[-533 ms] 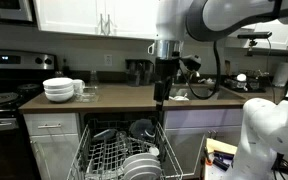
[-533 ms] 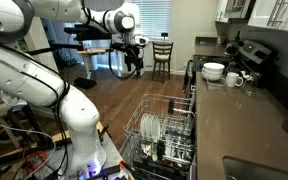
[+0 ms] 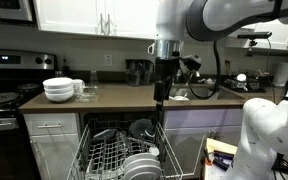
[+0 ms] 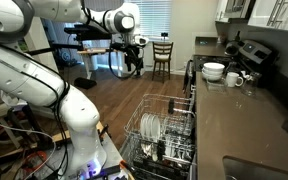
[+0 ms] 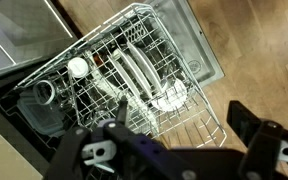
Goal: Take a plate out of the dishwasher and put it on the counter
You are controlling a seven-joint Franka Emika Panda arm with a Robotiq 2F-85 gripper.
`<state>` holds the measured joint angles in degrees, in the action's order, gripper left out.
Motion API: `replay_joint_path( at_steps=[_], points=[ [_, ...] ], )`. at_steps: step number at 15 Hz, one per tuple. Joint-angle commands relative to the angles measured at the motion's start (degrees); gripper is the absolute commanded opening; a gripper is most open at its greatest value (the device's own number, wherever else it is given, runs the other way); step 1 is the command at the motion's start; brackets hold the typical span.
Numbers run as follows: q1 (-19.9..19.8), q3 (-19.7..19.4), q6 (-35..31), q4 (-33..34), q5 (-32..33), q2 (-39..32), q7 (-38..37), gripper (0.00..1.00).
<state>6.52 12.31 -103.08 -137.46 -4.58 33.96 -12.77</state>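
While the black robot gripper (image 3: 160,98) hangs mid-frame, jaws wide apart and empty, the round grey plate (image 3: 137,166) stands upright in the white wire dishwasher rack (image 3: 108,155) at the bottom, under the long brown counter (image 3: 114,97).

The dishwasher (image 5: 189,50) rack is thin coated wire, pale and smooth. The plate (image 5: 139,75) looks glazed and glossy (ceramic, apparently); the counter (image 3: 119,97) is smooth, matt brown.
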Motion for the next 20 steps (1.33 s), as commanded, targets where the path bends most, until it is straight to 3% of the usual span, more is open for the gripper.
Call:
replay_joint_path(
  at_steps=[1,8,14,20],
  points=[
    [0.32,-0.26,0.13,0.14,0.16,-0.09,-0.16,1.00],
    [0.21,-0.01,0.52,1.15,1.03,-1.66,0.36,1.00],
    [0.22,0.94,0.41,2.96,8.35,-7.71,3.65,1.00],
    [0.69,-1.23,-8.03,2.57,13.38,-15.74,9.81,1.00]
  ],
)
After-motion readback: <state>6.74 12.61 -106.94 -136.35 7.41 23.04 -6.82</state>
